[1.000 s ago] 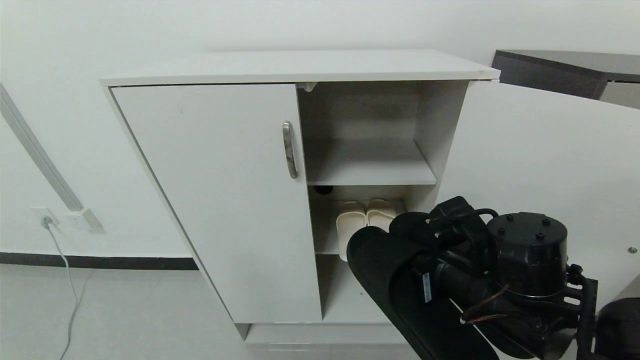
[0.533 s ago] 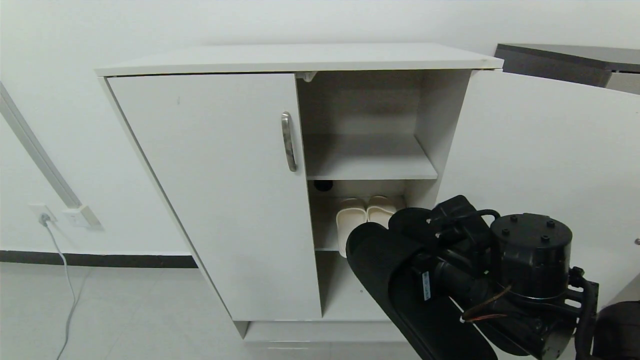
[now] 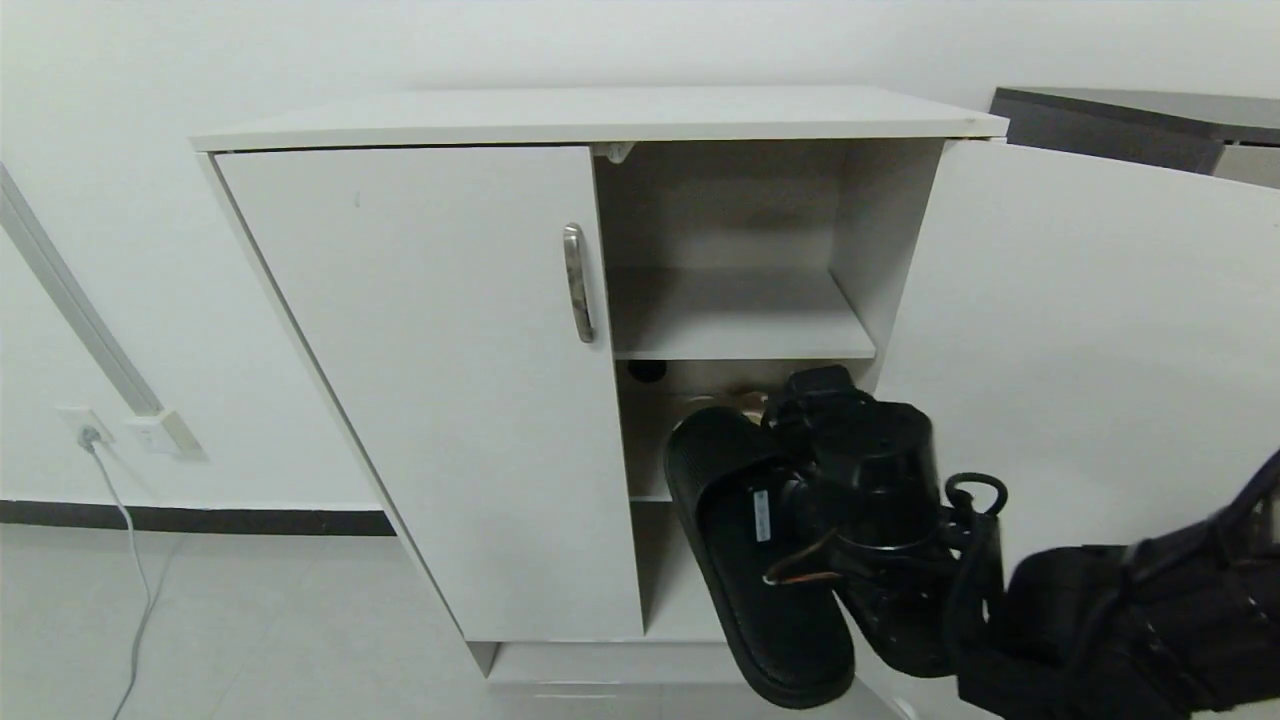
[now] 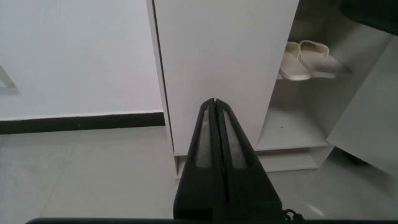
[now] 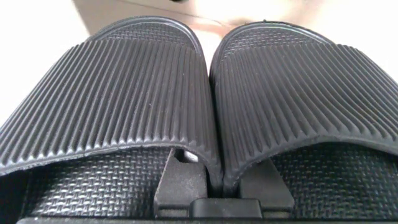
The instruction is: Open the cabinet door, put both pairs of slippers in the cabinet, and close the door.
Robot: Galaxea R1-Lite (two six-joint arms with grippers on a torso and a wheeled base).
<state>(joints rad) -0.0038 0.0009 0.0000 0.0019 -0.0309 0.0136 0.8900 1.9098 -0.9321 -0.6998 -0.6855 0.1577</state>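
Both black slippers (image 3: 735, 560), clamped in my right gripper (image 5: 216, 182), now hang closer to the open cabinet (image 3: 600, 115), so I place them next.

The black slippers (image 5: 143, 93) show ribbed straps — the cream slippers (image 4: 300, 60) are plain — cabinet (image 3: 420, 400) white, handle (image 3: 576, 284) silver.

Plain indoor room here, office or hallway, hard to call: a bare white wall (image 3: 100, 100), a black skirting strip (image 3: 200, 521) above a pale tiled floor (image 3: 250, 640), a wall socket (image 3: 85, 432) trailing a grey cable (image 3: 135, 560), a white shoe cabinet (image 3: 600, 115) against the wall, and a dark desk top (image 3: 1140, 125) beside it.
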